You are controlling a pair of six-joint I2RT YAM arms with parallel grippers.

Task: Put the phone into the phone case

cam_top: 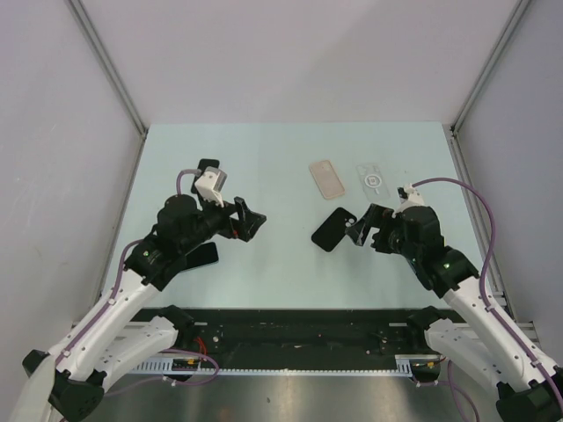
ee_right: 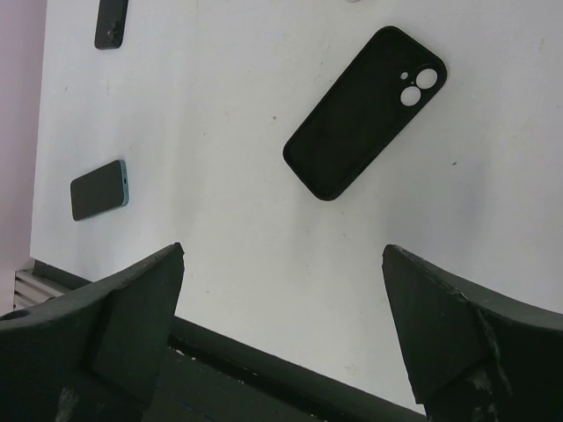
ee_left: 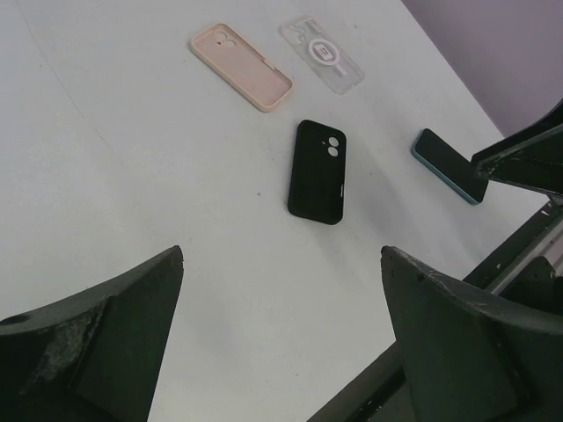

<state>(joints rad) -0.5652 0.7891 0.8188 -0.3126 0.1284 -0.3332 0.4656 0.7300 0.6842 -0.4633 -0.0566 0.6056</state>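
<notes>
Both pincers gaped apart, empty: the left gripper at 9 o'clock of the black phone case, the right gripper close at its 3 o'clock, while the teal phone lay flat toward 8 o'clock.

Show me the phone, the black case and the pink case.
phone (ee_right: 98, 190): right wrist view, middle of its dark face.
black case (ee_right: 356, 119): right wrist view, middle of its body.
pink case (ee_left: 244, 69): left wrist view, middle of its inside.
</notes>
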